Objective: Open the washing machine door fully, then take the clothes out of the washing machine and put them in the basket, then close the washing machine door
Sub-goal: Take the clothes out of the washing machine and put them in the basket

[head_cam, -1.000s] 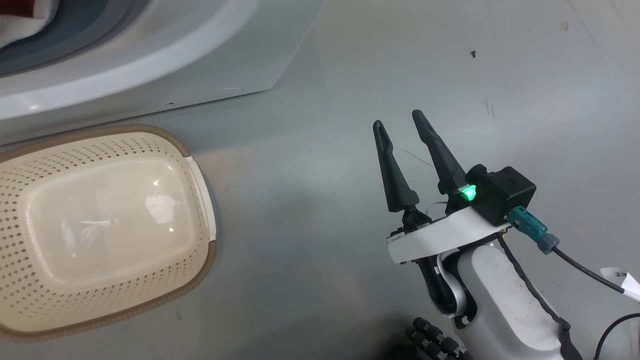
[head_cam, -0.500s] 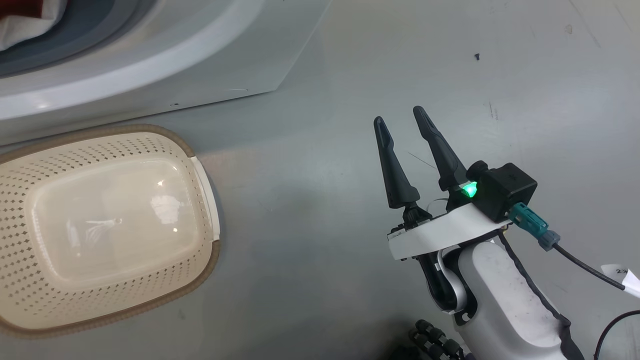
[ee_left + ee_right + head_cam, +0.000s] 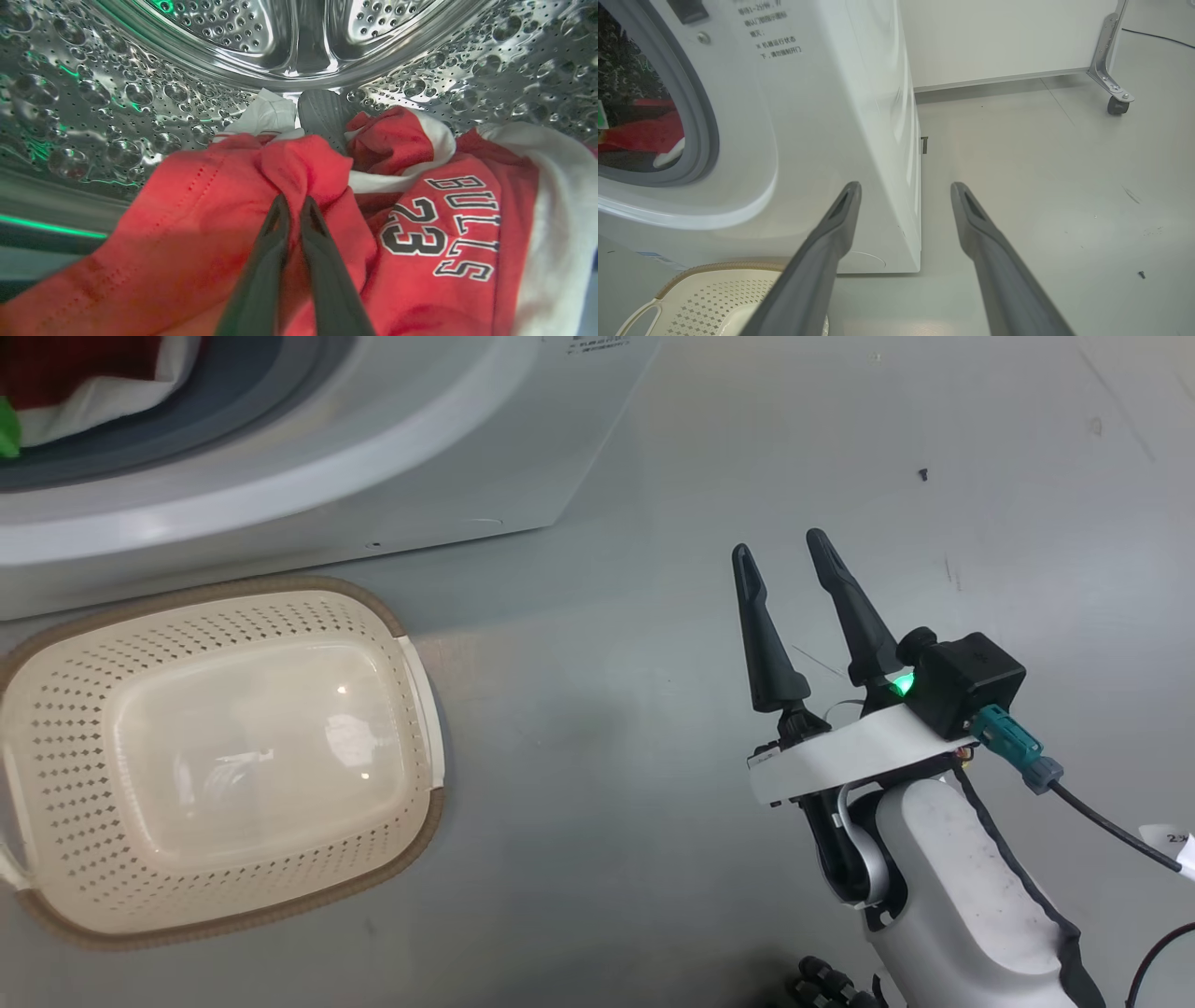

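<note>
Pinching a fold of the red clothes (image 3: 187,200) in its just-closed jaws, the left gripper (image 3: 294,205) is deep inside the washing machine (image 3: 93,98), so pulling out can begin; the right gripper (image 3: 789,546) hangs spread, basket (image 3: 280,586) to its left.

The left gripper (image 3: 294,201) is seen with its two dark fingers drawn almost together, pinched on a fold of the clothes (image 3: 196,200), while the right gripper (image 3: 780,546) is held unladen with fingers spread wide, extended from its pale forearm (image 3: 952,887).
</note>
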Robot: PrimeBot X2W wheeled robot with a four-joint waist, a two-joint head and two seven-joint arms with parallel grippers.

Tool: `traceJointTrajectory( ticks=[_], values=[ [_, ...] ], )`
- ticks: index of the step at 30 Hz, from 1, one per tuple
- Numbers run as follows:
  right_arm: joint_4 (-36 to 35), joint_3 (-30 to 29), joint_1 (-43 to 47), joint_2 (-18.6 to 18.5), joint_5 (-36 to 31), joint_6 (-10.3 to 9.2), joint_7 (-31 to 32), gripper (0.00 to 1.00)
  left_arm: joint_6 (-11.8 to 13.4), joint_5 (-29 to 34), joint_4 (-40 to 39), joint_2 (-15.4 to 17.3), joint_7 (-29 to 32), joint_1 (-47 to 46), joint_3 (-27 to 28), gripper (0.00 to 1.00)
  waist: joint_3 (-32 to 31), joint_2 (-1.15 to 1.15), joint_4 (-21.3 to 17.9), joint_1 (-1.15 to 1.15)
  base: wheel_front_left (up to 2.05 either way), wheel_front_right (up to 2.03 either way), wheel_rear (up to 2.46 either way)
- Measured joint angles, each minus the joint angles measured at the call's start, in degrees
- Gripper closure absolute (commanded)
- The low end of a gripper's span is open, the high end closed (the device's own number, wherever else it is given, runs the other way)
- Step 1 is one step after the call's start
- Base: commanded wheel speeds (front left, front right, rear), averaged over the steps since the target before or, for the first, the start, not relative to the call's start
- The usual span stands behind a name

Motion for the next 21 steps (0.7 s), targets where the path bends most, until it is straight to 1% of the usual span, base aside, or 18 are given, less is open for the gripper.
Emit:
traceJointTrajectory(
  ticks=[5, 14, 16, 21],
  values=[
    [1.29, -1.48, 0.01, 0.0, -1.2, 0.03, 0.0, 0.0, -0.89, -2.04, 0.91, -2.56, -4.8, 2.82, 0.81, 1.0, -1.82, 0.0, 1.29, 0.0, 0.0, 0.0, 0.0],
    [3.54, -3.72, 0.47, -0.02, -3.23, 0.63, 0.0, 0.0, -2.56, -3.42, 2.1, -5.19, -13.16, 9.03, 1.09, 1.0, -6.56, 0.0, 3.86, 0.0, 0.0, 0.0, 0.0],
    [3.97, -4.16, 1.16, -0.03, -3.31, 1.14, -0.01, 0.0, -2.78, -3.49, 2.45, -5.7, -14.79, 10.54, 1.09, 1.0, -7.82, 0.0, 4.44, 0.0, 0.0, 0.0, 0.0],
    [5.13, -5.42, 3.76, -0.04, -3.37, 1.57, -0.01, 0.0, -3.38, -4.01, 2.72, -6.79, -18.08, 13.77, 0.99, 1.0, -11.04, 0.0, 5.94, 0.0, 0.0, 0.0, 0.0]
  ],
)
